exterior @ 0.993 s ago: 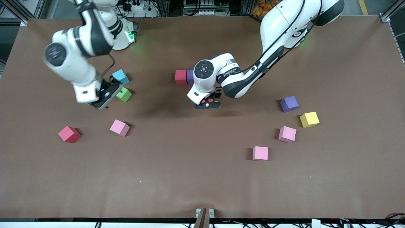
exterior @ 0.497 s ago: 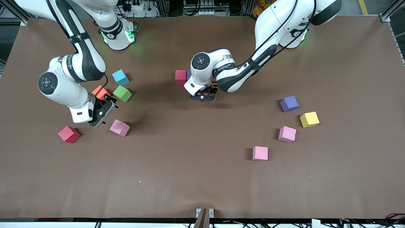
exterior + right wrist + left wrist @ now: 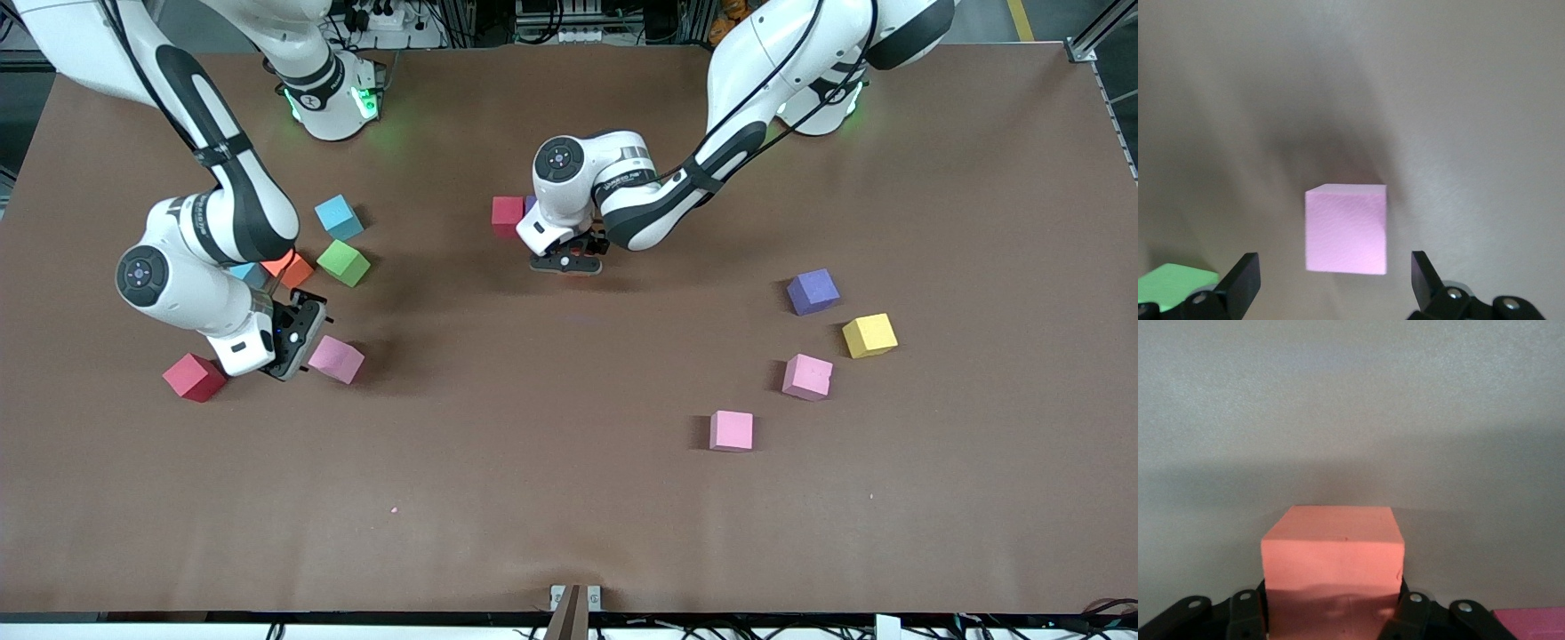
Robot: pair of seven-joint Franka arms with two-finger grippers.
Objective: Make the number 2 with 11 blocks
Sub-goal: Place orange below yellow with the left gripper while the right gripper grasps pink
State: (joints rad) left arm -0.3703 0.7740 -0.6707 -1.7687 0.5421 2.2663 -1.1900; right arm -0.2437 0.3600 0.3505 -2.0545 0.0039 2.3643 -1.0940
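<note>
Left pincer [image 3: 567, 264] pinching orange block [image 3: 1333, 570], now lowered beside red block [image 3: 508, 216]: placement near. Right pincer [image 3: 293, 342], spread, has swung from green block [image 3: 343, 262] to over pink block [image 3: 1346, 229]: next pick.

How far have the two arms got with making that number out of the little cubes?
Barely begun. Only a red cube and a purple cube sit side by side mid-table. The left tool holds an orange cube beside them. The right tool, open, is over a pink cube. The remaining cubes lie scattered.
</note>
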